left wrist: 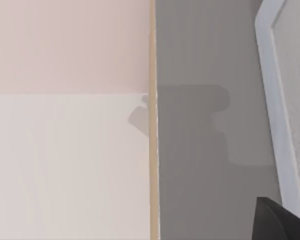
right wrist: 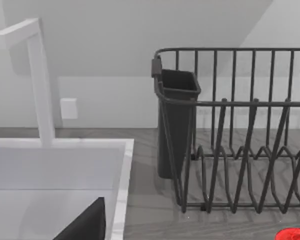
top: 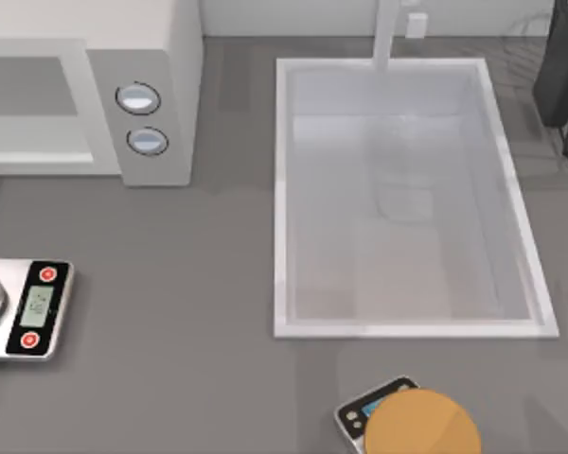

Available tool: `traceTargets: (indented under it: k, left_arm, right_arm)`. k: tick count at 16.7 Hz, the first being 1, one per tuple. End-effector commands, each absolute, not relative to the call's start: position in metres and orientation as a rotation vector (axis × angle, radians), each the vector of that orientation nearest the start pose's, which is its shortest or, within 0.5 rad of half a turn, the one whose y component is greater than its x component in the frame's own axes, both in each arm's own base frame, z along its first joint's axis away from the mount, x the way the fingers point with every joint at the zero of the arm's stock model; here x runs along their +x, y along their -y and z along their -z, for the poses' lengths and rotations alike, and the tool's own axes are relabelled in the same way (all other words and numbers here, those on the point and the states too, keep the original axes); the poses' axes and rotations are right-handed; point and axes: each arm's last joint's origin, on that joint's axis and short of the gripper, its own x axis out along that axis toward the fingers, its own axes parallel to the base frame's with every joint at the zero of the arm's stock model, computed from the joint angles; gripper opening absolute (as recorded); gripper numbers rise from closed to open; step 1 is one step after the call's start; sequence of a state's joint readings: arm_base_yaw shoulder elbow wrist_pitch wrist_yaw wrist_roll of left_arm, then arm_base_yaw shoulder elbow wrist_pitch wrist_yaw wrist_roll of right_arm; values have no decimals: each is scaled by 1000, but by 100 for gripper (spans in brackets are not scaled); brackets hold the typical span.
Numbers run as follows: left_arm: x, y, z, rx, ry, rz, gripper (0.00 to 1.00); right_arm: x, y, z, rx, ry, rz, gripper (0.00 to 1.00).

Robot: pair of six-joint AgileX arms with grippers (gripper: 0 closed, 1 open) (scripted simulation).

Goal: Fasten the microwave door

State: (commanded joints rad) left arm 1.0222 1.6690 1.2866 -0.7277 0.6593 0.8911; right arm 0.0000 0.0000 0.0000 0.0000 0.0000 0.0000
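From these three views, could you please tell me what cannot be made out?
- Microwave door: top view's left edge crops it, so its latch and handle are hidden.
- Scale: cut by the same edge; display too small to read.
- Red object: right wrist view's bottom edge crops it; unidentifiable.

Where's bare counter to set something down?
Widest bare patch: between the microwave, the scale and the sink. A strip runs in front of the sink toward the top view's right. Crowded: the wooden disc and the dish rack.
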Motion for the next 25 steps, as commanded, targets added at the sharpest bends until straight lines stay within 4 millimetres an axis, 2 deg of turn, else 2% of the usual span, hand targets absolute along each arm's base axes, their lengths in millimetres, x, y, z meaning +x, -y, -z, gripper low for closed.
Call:
traceTargets:
  k: [3,5,7,13,15,18,21,23,25]
  left_arm:
    - [195,-280,-248,6,-769,30,0]
    - [196,-280,-243,4,-771,31,0]
    - [196,-283,-226,0,-776,31,0]
    - [195,-286,-157,17,-778,17,0]
    - [193,-284,-145,9,-785,19,0]
    - [193,-284,-144,8,-785,19,0]
    - [195,-283,-155,53,-773,7,0]
    - [210,-271,-164,132,-770,22,0]
    - [226,-248,-168,199,-767,55,0]
  right_arm:
    - [106,1,-160,0,0,0,100]
    - [106,1,-160,0,0,0,100]
    - [106,1,-160,0,0,0,100]
    - [106,1,-160,0,0,0,100]
    - [106,1,-160,0,0,0,100]
    - [106,1,-160,0,0,0,100]
    - [106,1,-160,0,0,0,100]
    - [106,1,-160,0,0,0,100]
    - [106,1,-160,0,0,0,100]
